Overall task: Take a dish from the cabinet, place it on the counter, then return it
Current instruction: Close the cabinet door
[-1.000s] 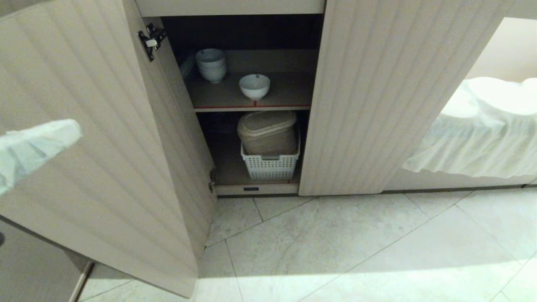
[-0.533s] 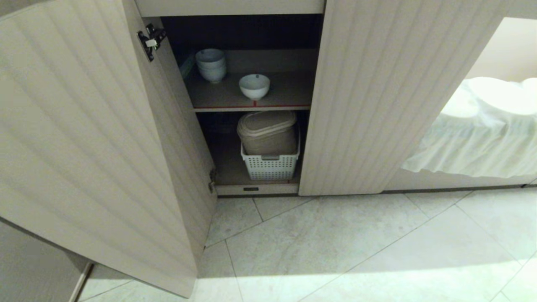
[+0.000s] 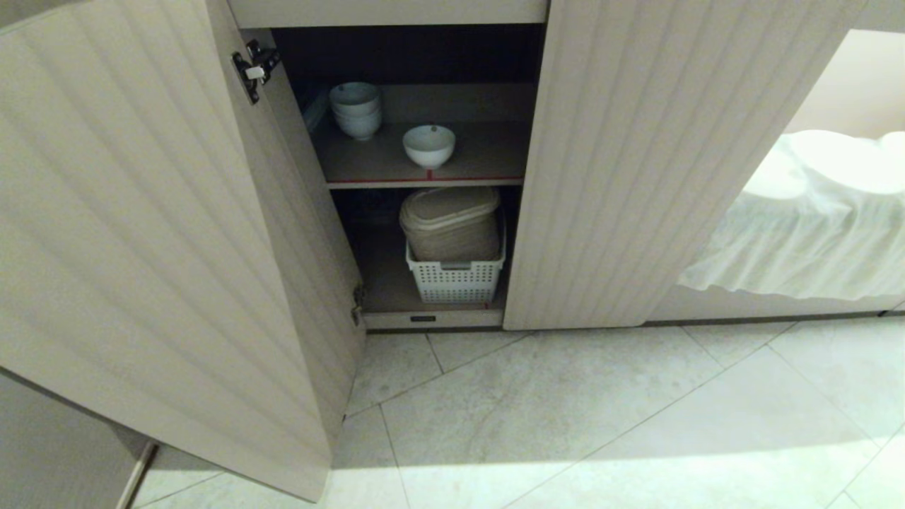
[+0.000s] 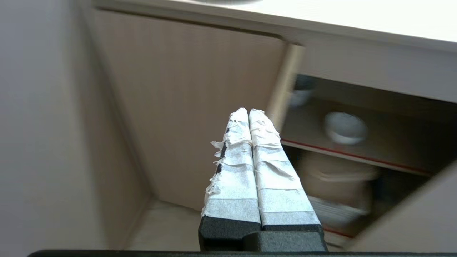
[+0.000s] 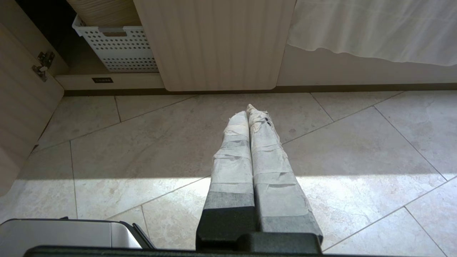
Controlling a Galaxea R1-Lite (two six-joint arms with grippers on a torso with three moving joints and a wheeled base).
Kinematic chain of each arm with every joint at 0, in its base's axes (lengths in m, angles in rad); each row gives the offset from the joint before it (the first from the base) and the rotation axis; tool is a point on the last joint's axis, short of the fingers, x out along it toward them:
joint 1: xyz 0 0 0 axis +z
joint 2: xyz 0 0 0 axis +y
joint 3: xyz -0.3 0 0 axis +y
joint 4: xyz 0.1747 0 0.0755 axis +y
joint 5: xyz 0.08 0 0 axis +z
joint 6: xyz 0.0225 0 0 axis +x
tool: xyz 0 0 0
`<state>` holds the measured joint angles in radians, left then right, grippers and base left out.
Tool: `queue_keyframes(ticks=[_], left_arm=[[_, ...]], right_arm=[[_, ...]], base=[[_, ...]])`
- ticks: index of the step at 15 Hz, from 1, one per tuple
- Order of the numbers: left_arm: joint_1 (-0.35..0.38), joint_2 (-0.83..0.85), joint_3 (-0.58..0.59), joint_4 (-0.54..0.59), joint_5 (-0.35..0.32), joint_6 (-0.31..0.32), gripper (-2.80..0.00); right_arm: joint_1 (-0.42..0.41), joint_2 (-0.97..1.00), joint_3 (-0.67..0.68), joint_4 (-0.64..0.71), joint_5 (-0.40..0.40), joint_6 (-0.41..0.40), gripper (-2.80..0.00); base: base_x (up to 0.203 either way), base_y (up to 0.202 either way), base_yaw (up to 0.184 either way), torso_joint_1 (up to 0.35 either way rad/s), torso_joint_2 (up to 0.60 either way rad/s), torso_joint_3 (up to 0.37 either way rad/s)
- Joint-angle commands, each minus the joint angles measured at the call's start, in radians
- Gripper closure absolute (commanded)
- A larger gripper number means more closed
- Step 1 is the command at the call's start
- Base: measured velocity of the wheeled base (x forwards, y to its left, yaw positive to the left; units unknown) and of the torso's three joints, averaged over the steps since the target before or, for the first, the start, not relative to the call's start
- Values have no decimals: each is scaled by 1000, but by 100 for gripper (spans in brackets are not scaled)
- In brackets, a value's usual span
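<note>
The cabinet [image 3: 601,177] stands with its left door [image 3: 141,233] swung open. A small white dish [image 3: 429,145] sits alone near the front of the upper shelf, which is edged in red tape. In the left wrist view the dish [image 4: 345,127] shows blurred on that shelf. My left gripper [image 4: 249,111] is shut and empty, held in the air in front of the open door's inner face, apart from the dish. The edge of the pale counter [image 4: 357,18] runs above the cabinet. My right gripper [image 5: 249,111] is shut and empty, parked low over the floor tiles.
Stacked white bowls [image 3: 355,109] sit at the back left of the upper shelf. A white perforated basket [image 3: 456,279] holding a beige lidded container [image 3: 450,223] fills the lower shelf. White cloth [image 3: 813,212] drapes to the right. Tiled floor [image 3: 565,410] lies in front.
The white-wrapped left arm that showed at the head view's left edge one second ago has left that view. The dish and doors have not moved.
</note>
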<state>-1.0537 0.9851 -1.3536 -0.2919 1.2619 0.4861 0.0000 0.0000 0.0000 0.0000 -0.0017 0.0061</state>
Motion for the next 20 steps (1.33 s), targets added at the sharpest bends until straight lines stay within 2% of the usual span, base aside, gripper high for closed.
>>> queue_keyframes(ticks=[1, 6, 10, 15, 20], left_arm=[[55, -4, -17, 23, 10, 20, 0], [105, -25, -16, 64, 16, 20, 0], [106, 10, -19, 76, 11, 25, 0], [104, 61, -16, 76, 2, 92, 0], [117, 58, 58, 71, -25, 90, 0]], right_arm=[[0, 0, 0, 0, 0, 0, 0], [1, 0, 0, 0, 0, 0, 0], [1, 0, 0, 0, 0, 0, 0], [0, 0, 0, 0, 0, 0, 0], [0, 0, 0, 0, 0, 0, 0]], base=[[0, 0, 0, 0, 0, 0], [0, 0, 0, 0, 0, 0], [0, 0, 0, 0, 0, 0], [0, 0, 0, 0, 0, 0], [0, 0, 0, 0, 0, 0]])
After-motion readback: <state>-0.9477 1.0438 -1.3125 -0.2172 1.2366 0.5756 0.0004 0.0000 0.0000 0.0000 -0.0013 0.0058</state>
